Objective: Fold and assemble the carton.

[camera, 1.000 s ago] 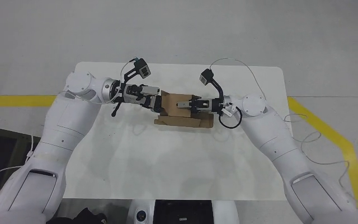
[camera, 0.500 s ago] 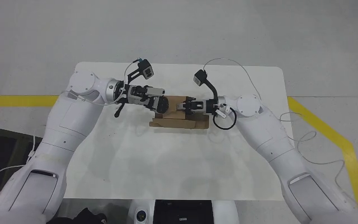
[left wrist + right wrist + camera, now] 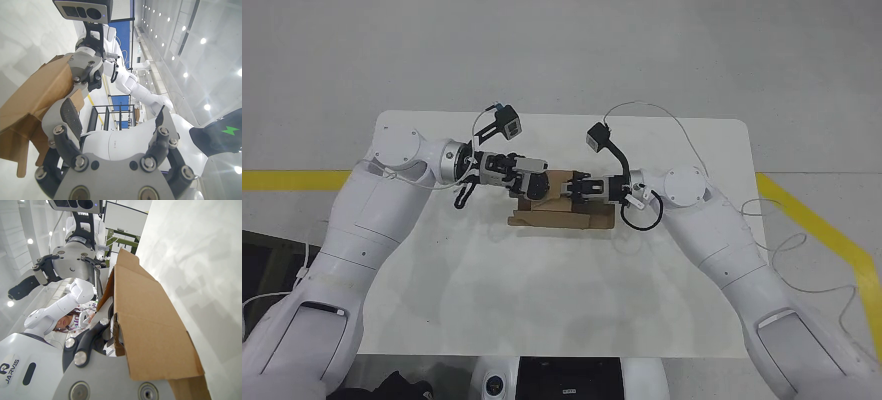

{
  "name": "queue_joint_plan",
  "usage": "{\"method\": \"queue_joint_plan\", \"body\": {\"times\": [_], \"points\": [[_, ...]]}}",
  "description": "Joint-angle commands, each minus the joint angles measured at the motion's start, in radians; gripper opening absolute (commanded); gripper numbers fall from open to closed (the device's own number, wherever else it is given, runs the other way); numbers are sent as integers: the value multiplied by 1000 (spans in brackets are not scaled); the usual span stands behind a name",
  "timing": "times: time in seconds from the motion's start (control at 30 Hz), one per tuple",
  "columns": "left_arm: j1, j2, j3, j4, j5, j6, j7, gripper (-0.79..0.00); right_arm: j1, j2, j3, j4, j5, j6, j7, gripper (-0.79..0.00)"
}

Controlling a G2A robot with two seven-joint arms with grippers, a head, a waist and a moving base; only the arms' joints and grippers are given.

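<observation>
Looking part-folded, flaps loose: brown carton (image 3: 562, 215) | left pincer (image 3: 115, 111) wide | right pincer (image 3: 81, 85) clamping it

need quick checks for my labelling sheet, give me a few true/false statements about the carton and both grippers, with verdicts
1. The carton is between the two grippers. True.
2. The left gripper is open, its fingers spread wide. True.
3. The right gripper hovers clear of the carton. False: it is shut on a cardboard wall of the carton.
4. The carton is fully closed up. False: its flaps stick out loose and it is not yet a box.
5. The table is dark wood. False: it is white.
</observation>
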Motion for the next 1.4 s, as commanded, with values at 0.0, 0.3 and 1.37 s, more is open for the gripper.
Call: {"method": "queue_joint_plan", "body": {"times": [0.0, 0.3, 1.37], "points": [[0, 3, -15, 9, -8, 1, 0, 0, -3, 1, 9, 6, 2, -4, -2, -785], [7, 15, -63, 37, 17, -2, 27, 0, -32, 14, 51, -4, 0, 2, 9, -785], [1, -18, 1, 63, 23, 4, 10, 0, -45, -13, 2, -49, 32, 20, 117, -785]]}}
